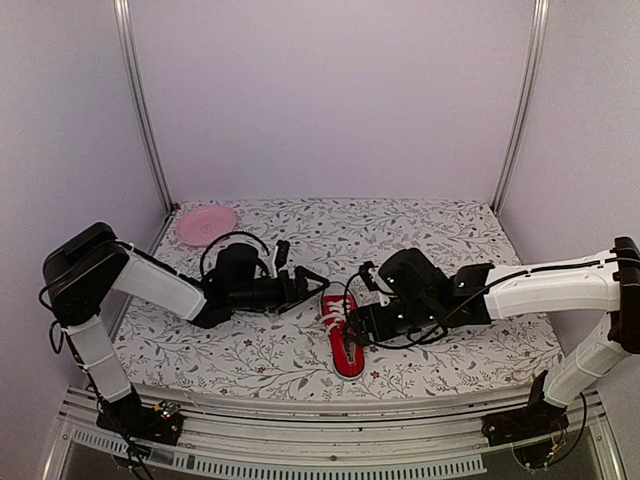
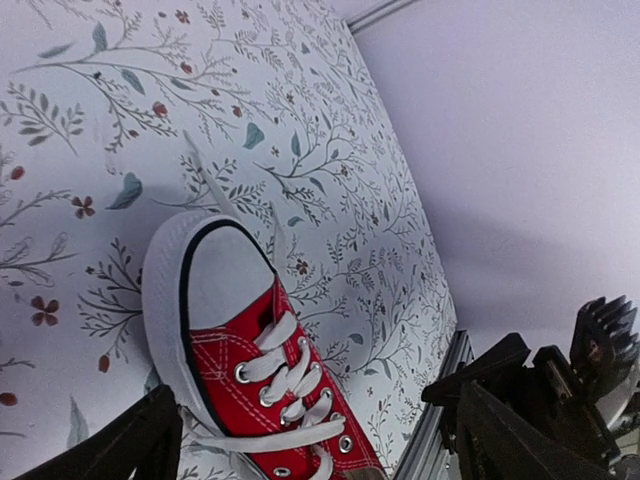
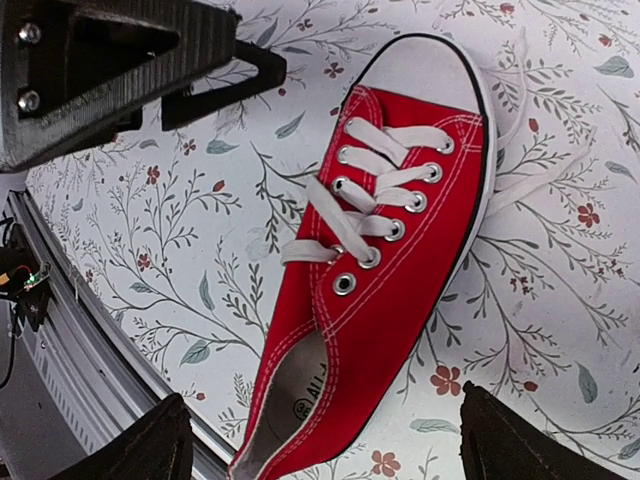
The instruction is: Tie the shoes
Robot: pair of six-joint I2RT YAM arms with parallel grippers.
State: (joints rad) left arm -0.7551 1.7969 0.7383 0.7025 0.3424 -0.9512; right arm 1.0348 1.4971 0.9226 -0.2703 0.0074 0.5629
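Approach stage of shoe tying, seen from above and from both wrists. At the far left corner of the floral-patterned worktop (image 1: 450, 240) lies a round pink plate (image 1: 206, 224), which plays no part. The left hand (image 1: 302, 272) is wide open and holds nothing, poised just left of the shoe's toe. The small red canvas sneaker with white rubber toe cap and sole (image 1: 345, 345) lies near the middle of the near edge, toe toward the far edge and heel opening toward the arms. Its white laces (image 3: 385, 190) are threaded through the eyelets but untied. One free end crosses the tongue, and others trail onto the worktop beside and beyond the toe. The right hand (image 1: 357, 305) hovers over the shoe, jaws likewise wide and empty. The next move probably calls for the right hand alone to descend, close on the shoe and shift it, while the left hand stays open.
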